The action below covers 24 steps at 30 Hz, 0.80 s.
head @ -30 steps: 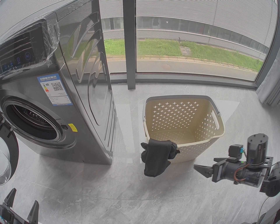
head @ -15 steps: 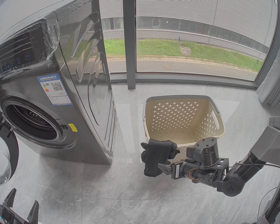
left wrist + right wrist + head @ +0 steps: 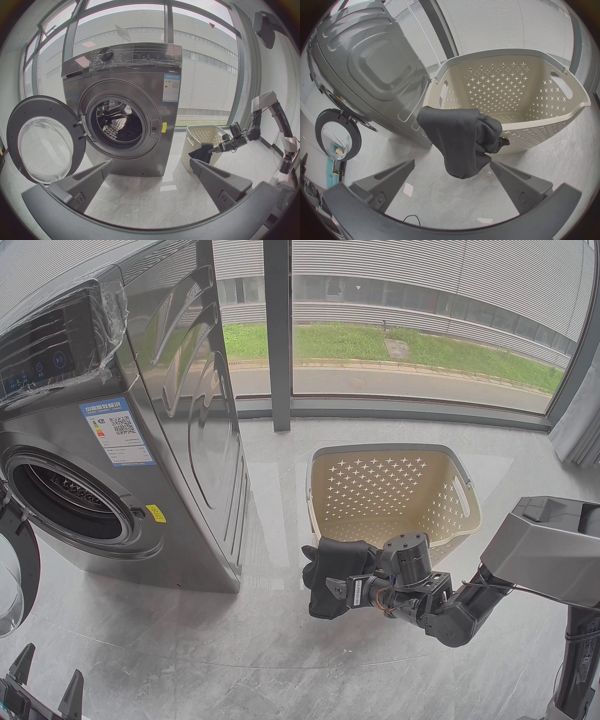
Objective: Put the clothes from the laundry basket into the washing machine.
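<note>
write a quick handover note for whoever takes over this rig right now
Right gripper: open, right up at the dark garment, not yet closed on it.
Left gripper: open, holding nothing, low and facing the washing machine.
Things: the garment hangs over the near rim of the laundry basket, which stands beside the machine.
Done: the door is open.
Left: grip the garment, carry it to the drum, release it inside.
</note>
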Available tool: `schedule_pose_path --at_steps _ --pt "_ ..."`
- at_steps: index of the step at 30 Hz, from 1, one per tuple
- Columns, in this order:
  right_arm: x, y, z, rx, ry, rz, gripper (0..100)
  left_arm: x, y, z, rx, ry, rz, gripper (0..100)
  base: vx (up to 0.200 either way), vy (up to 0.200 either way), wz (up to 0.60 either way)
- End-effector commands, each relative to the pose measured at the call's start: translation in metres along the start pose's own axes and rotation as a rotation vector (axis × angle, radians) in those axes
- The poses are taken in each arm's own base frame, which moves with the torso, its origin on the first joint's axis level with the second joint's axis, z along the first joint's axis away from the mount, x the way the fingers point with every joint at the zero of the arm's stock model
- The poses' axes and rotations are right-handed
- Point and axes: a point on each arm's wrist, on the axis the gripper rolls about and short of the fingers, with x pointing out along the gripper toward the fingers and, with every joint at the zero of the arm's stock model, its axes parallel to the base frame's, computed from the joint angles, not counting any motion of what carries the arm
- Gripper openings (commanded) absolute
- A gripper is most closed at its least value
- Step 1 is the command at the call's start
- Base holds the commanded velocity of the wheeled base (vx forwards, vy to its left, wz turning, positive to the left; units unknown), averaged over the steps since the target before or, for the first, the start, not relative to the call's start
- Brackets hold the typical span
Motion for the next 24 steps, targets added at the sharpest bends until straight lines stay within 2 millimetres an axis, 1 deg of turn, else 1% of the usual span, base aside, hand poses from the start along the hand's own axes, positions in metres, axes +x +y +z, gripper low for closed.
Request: schedule_pose_path --at_steps 1,3,7,9,11,12,15,19,21,24 --pt "0.021 -0.002 -0.004 0.008 -0.003 -0.010 100 0.000 0.000 -0.005 -0.002 0.001 0.001 100 0.000 0.000 0.00" --pt "0.024 -0.001 -0.001 0.017 -0.013 -0.006 100 0.000 0.000 -0.005 -0.002 0.001 0.001 100 0.000 0.000 0.00" --pt "0.035 -0.002 -0.005 0.055 -0.012 -0.011 100 0.000 0.000 -0.005 -0.003 0.001 0.002 100 0.000 0.000 0.00" --pt "0.041 -0.004 -0.002 0.089 -0.027 -0.015 100 0.000 0.000 -0.005 -0.003 0.001 0.002 100 0.000 0.000 0.00" --pt "0.042 -0.004 -0.001 0.100 -0.033 -0.014 100 0.000 0.000 -0.005 -0.003 0.001 0.002 100 0.000 0.000 0.00" --pt "0.042 -0.004 -0.001 0.101 -0.033 -0.012 0 0.000 0.000 -0.005 -0.003 0.001 0.002 100 0.000 0.000 0.00" --pt "0.041 -0.003 0.000 0.106 -0.071 0.007 0 0.000 0.000 -0.005 0.006 0.001 0.002 100 0.000 0.000 0.00" --pt "0.037 0.000 -0.001 0.105 -0.076 0.020 0 0.000 0.000 -0.005 0.006 0.001 0.002 100 0.000 0.000 0.00" --pt "0.031 0.001 -0.002 0.107 -0.076 0.028 0 0.000 0.000 -0.005 0.004 0.001 0.002 100 0.000 0.000 0.00" --pt "0.010 0.005 0.004 0.118 -0.102 0.057 0 0.000 0.000 -0.005 0.004 0.001 0.002 100 0.000 0.000 0.00"
